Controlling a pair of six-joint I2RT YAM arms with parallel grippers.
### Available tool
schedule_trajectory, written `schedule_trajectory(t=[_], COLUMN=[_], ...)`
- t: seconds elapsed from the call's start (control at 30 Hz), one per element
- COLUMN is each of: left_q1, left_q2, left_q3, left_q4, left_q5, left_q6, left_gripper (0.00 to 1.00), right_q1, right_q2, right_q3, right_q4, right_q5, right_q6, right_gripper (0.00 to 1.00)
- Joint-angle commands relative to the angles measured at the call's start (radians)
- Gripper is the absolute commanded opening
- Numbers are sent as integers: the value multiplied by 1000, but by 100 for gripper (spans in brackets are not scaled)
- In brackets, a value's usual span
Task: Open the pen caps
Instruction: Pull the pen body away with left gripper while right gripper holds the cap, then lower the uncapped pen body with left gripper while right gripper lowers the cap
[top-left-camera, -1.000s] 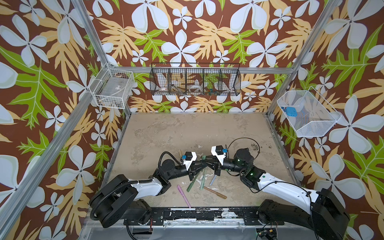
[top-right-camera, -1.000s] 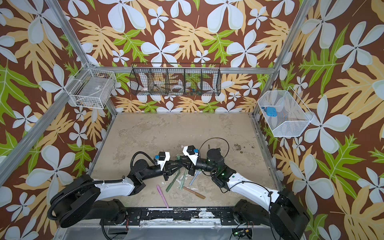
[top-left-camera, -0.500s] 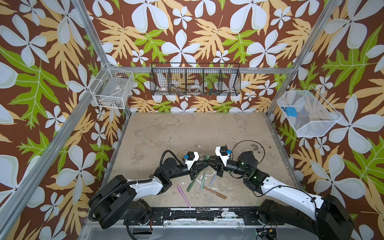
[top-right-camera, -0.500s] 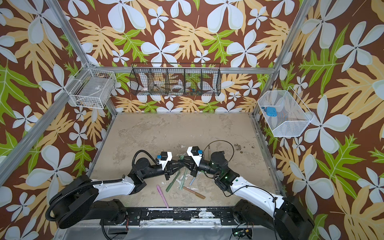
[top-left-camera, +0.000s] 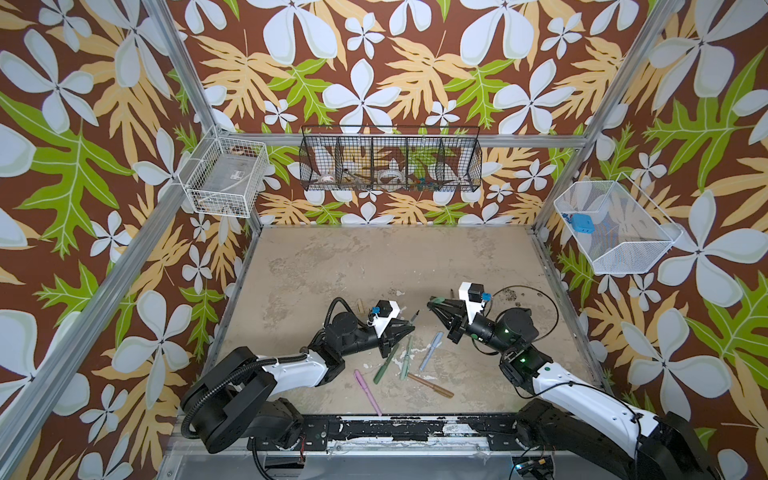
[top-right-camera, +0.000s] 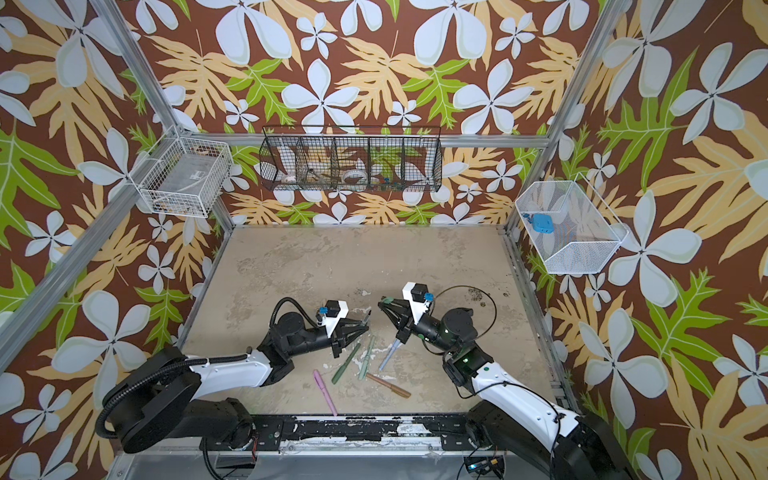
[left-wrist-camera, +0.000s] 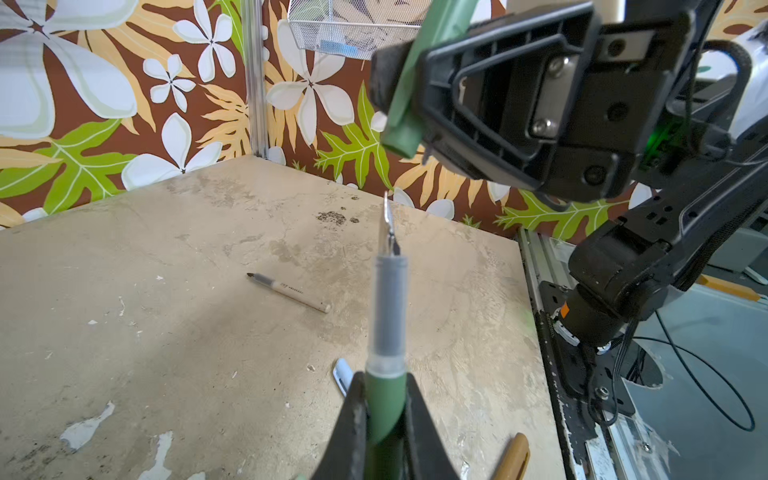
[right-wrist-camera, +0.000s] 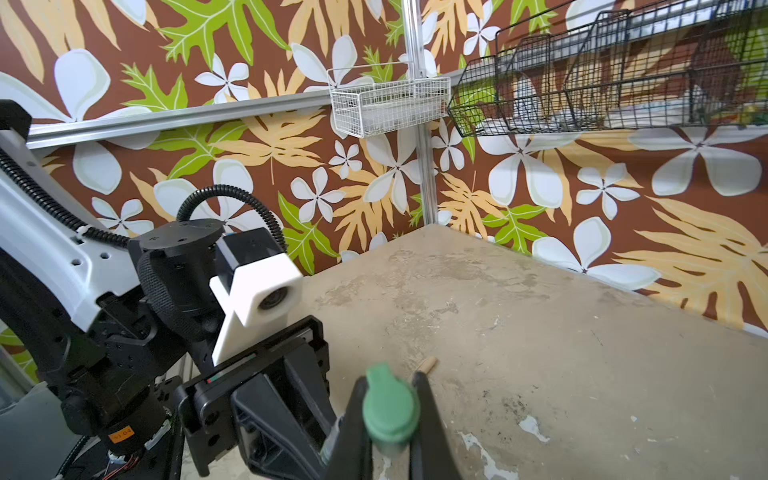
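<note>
The left claw (top-left-camera: 409, 329) was clamped on the green pen body (left-wrist-camera: 385, 399), whose long axis ran crosswise to the fingers, bare nib pointing up. That claw pinched the green cap (right-wrist-camera: 390, 409), set crosswise between its fingertips, apart from the nib.

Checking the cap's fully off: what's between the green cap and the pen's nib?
Nothing. In the left wrist view the stretch from the green cap to the nib is bare; both top views show them apart.
</note>
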Motion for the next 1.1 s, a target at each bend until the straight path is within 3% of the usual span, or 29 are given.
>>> schedule_trajectory(t=[0.0,0.27,0.47,0.63,0.83,1.07], left_q1=[1,1,1,1,2,30], left_q2=[-1,-13,-13,57,168,240], left_q3=[4,3,40,160,265,315], left_q4=[0,-14,-125,-358,-508,-574], left_q5=[-19,-94,-399,-656,-734,-709], left_q6=[-19,-30,-113,-209,-252,-275], left_gripper=[0,0,0,0,0,0], right_q1=[-18,-21,-21,-32,-176,-344], right_q2=[-6,2,33,113,241,305], right_q3=[-6,11,75,153,187,141], right_q4=[72,9,-207,-413,-489,-450], right_q5=[28,109,471,759,686,532], right_q6=[45,30,33,104,188,275], right_gripper=[0,0,0,0,0,4])
